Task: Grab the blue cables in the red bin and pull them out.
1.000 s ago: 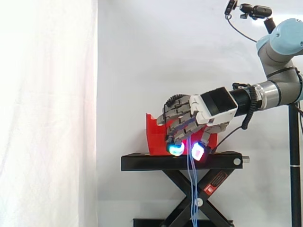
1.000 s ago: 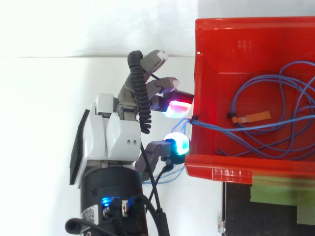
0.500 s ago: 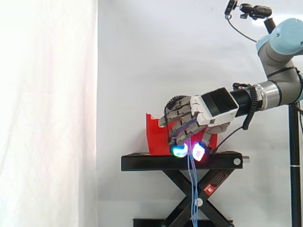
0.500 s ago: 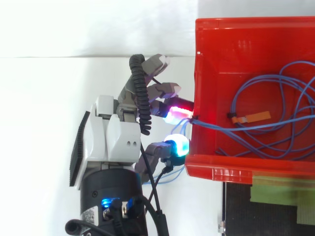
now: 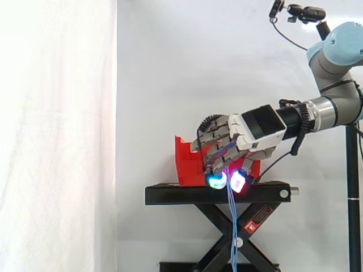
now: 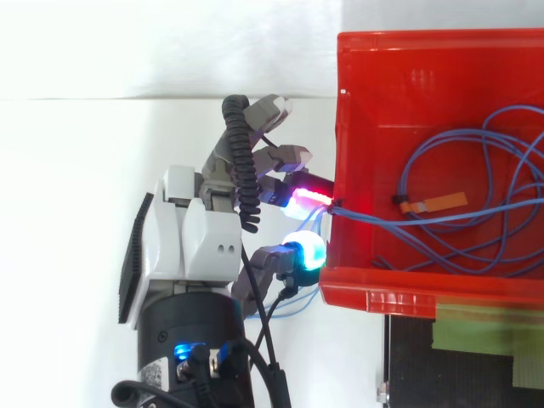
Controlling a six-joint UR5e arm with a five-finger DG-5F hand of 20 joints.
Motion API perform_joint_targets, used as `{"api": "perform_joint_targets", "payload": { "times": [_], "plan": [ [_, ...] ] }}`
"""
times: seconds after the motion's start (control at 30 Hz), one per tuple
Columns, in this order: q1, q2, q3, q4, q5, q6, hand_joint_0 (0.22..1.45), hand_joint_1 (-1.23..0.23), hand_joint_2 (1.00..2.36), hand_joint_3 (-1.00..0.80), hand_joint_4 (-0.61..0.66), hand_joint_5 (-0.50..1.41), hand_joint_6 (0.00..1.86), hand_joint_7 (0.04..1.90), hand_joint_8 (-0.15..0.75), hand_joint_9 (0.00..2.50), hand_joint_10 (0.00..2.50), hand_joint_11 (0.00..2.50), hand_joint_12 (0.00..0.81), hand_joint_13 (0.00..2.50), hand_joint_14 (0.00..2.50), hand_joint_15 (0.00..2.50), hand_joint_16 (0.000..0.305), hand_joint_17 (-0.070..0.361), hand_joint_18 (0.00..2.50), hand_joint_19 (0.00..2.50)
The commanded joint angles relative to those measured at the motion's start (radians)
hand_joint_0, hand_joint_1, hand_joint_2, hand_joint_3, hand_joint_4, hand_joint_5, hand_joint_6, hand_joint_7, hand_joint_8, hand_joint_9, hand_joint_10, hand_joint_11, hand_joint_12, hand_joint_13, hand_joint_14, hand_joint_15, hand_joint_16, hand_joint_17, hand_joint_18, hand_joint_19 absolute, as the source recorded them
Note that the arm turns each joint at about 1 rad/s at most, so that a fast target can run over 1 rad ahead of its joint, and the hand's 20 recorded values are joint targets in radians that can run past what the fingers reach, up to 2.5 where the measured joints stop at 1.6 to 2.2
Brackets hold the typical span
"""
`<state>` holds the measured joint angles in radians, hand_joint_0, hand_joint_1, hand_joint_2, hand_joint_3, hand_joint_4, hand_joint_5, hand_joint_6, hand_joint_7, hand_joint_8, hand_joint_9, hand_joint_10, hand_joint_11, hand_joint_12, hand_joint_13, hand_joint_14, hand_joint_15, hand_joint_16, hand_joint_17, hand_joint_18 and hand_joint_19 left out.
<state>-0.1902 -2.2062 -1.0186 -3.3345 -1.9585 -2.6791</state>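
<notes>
The red bin (image 6: 350, 119) stands on the black stand (image 5: 170, 195). Blue cables (image 6: 442, 223) lie looped inside it, and some strands cross its left wall and hang down past the stand (image 5: 231, 226). My hand (image 6: 200, 238) is outside the bin, right beside that wall, seen in front of the bin from the side (image 5: 252, 133). Its fingers are only loosely bent, with a red-glowing fingertip (image 6: 303, 201) and a cyan thumb pad (image 6: 304, 249) standing apart. The hanging strands run through the gap between them.
An orange tag (image 6: 435, 203) sits on the cables inside the bin. The stand's scissor legs (image 5: 238, 226) lie under the hanging strands. A white curtain fills the left and back. A green-taped patch (image 6: 484, 327) shows below the bin.
The fingers have closed slightly over the last second, and the cyan pad has moved a little right in the side view. The hanging strands have shifted slightly right.
</notes>
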Motion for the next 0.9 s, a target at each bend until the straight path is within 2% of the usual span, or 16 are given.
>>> {"api": "perform_joint_targets", "payload": {
  "times": [0.0,0.17,0.33,0.67,0.87],
  "plan": [
    [0.0,-0.001,0.0,0.003,-0.002,0.0,0.84,-0.98,1.0,-1.0,0.15,0.86,0.13,0.83,0.268,0.9,0.02,0.55,0.354,0.58,0.01,0.31,0.05,0.113,0.49,0.39],
    [0.0,-0.001,-0.02,0.023,0.0,0.0,0.83,-0.98,1.0,-1.0,0.16,0.88,0.01,0.86,0.269,0.9,0.02,0.55,0.354,0.58,0.01,0.31,0.05,0.113,0.49,0.39],
    [-0.002,-0.001,-0.041,0.046,0.0,0.0,0.83,-0.98,1.0,-1.0,0.17,0.87,0.0,0.8,0.269,0.89,0.02,0.55,0.355,0.57,0.01,0.31,0.05,0.113,0.49,0.39],
    [-0.003,-0.001,-0.043,0.052,0.0,0.0,0.83,-0.98,1.0,-1.0,0.16,0.86,0.01,0.78,0.268,0.89,0.02,0.54,0.355,0.58,0.01,0.31,0.05,0.113,0.49,0.4],
    [-0.006,-0.001,-0.043,0.052,-0.002,0.0,0.88,-1.0,1.0,-1.0,0.12,0.87,0.0,0.89,0.268,0.89,0.02,0.55,0.355,0.58,0.01,0.31,0.05,0.112,0.49,0.39]
  ]
}}
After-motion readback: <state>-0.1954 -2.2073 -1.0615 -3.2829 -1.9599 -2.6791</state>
